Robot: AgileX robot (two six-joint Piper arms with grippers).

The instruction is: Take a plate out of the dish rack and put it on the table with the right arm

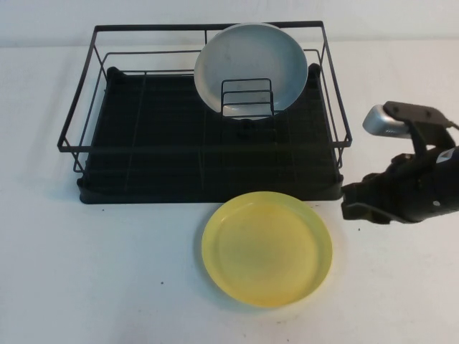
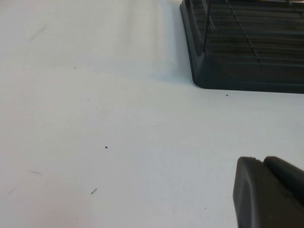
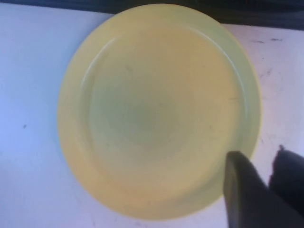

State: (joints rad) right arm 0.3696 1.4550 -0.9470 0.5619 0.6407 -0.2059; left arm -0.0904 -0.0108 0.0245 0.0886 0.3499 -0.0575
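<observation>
The pale-yellow plate lies flat on the white table, just in front of the dish rack. It fills the right wrist view. My right gripper hovers low just right of the plate's rim, empty, with its fingers partly open; it also shows in the right wrist view at the plate's edge, not touching it. My left gripper is out of the high view; it sits shut and empty over bare table near the rack's corner.
A pale grey-blue plate stands upright in the small wire holder at the back of the rack. The rack's black tray edge runs close behind the yellow plate. Bare table lies left of and in front of the plate.
</observation>
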